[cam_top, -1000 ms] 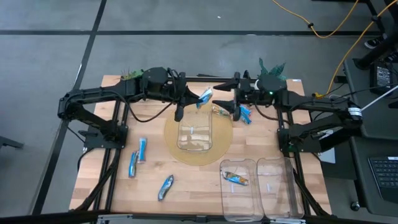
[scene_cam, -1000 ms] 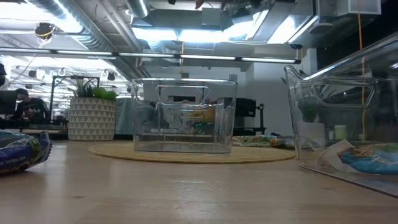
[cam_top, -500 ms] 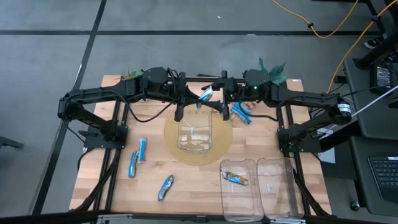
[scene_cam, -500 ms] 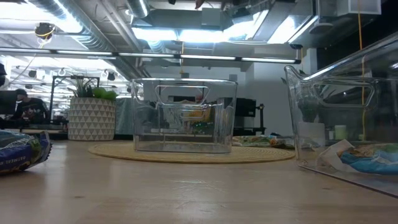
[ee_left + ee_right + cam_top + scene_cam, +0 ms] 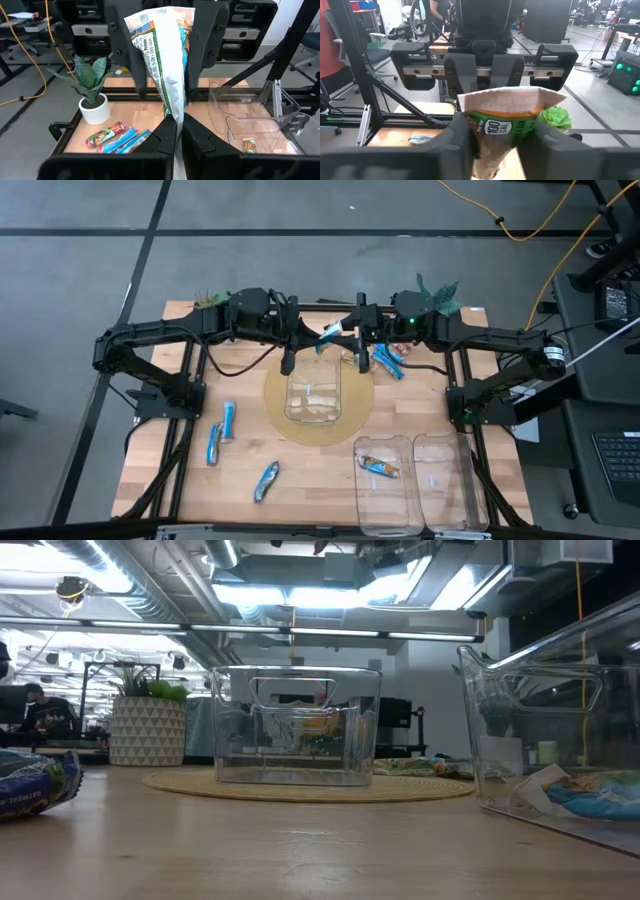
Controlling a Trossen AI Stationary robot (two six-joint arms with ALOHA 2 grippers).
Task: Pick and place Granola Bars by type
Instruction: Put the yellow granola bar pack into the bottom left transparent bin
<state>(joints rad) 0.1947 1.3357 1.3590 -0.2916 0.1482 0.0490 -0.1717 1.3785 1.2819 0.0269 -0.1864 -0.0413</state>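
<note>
While both arms meet above the far tabletop (image 5: 300, 455) edge, the left end effector (image 5: 176, 131) is clamped on one bar (image 5: 165, 60), whose other end sits between the right end effector (image 5: 358, 342) fingers, apparently for a handover; closure there unclear.

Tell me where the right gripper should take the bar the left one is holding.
The free end, head-on from opposite the left gripper: it pinches the bar by one end, leaving the rest sticking out toward the right gripper.
</note>
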